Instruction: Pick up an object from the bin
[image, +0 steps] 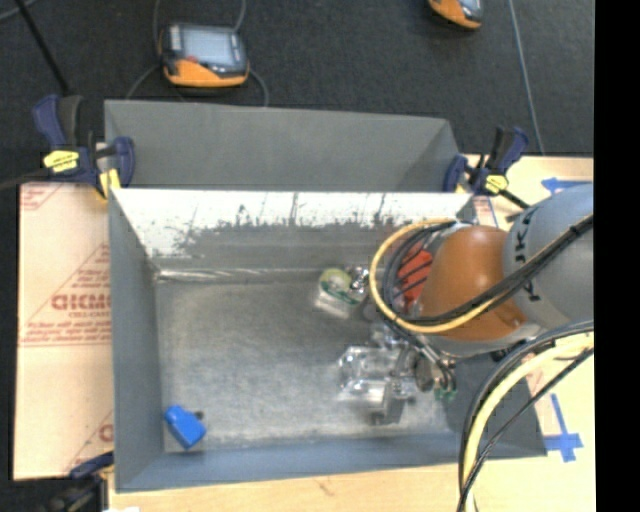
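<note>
My gripper hangs low over the bin floor at the right, below the orange cover. Right under and beside it lies a clear, shiny crinkled plastic thing, touching or nearly touching the fingers; I cannot tell whether it is between them. A small pale, greenish-white object lies further back near the rear wall, left of the arm.
A small blue block sits in the front left corner of the bin. The arm with its orange cover and looping cables covers the bin's right side.
</note>
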